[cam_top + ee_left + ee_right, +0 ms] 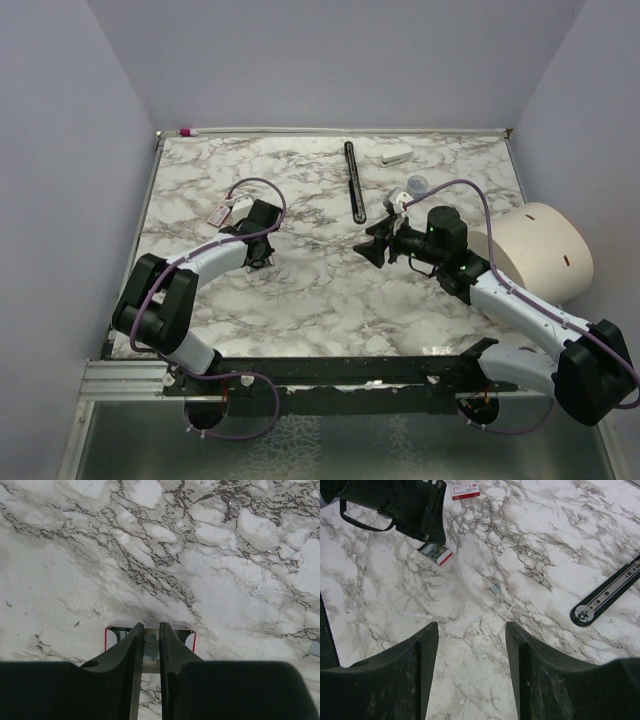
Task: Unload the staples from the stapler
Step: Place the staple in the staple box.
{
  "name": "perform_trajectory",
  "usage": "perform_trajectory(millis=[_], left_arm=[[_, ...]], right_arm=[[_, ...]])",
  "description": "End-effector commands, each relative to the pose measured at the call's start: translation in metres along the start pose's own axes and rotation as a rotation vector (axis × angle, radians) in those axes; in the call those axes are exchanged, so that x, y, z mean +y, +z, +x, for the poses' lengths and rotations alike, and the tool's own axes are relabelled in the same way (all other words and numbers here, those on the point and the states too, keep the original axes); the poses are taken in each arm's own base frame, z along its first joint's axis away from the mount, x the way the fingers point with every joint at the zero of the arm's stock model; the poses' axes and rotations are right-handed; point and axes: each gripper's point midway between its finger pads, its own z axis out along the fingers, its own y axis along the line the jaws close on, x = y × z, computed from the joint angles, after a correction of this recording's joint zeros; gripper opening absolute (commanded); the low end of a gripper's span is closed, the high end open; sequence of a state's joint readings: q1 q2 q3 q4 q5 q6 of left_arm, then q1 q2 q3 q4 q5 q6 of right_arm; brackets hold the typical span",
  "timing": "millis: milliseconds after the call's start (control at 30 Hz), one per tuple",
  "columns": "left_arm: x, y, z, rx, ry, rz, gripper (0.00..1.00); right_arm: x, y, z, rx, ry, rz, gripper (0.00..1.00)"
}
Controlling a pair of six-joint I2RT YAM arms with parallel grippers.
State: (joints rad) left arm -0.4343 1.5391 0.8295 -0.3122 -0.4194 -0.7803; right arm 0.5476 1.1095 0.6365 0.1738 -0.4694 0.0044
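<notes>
My left gripper (pixel 151 625) is shut on a grey strip of staples at the small open staple box. The red-and-white box shows on both sides of the fingers and rests low on the marble. The right wrist view shows the staple box sticking out under the left gripper's black body. In the top view the left gripper (pixel 262 255) hides it. A short grey strip of staples (pixel 494 589) lies loose on the marble ahead of my right gripper (pixel 471 627). That gripper (pixel 375 247) is open and empty, hovering right of centre.
A long black bar (pixel 352 180) lies at the back centre, with a small white block (pixel 396 155) and a small round cap (pixel 417 184) to its right. A red-and-white flat piece (pixel 218 213) lies behind the left gripper. A cream cylinder (pixel 535 250) stands at the right edge.
</notes>
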Motion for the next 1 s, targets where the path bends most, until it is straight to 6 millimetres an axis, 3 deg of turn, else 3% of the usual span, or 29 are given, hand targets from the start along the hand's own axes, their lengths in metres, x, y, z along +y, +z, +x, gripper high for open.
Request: perform_trajectory(millis=[0,333,733,967], left_arm=[[0.0,0.002,-0.007,-0.025,-0.013,-0.025,0.17],[0.001,0.002,-0.006,-0.025,-0.012,-0.027,0.18],[0.002,-0.003,-0.007,-0.026,-0.006,-0.021,0.32],[-0.002,-0.02,-0.016,-0.039,-0.014,0.024,0.39]], right_arm=[[0.004,-0.003,-0.006,-0.031,-0.008,-0.018,0.56],[0.003,-0.002,-0.005,-0.033,-0.004,-0.019,0.56],[0.004,-0.002,-0.004,-0.03,0.0,-0.022,0.56],[0.005,-0.001,-0.002,-0.027,0.002,-0.029,0.56]])
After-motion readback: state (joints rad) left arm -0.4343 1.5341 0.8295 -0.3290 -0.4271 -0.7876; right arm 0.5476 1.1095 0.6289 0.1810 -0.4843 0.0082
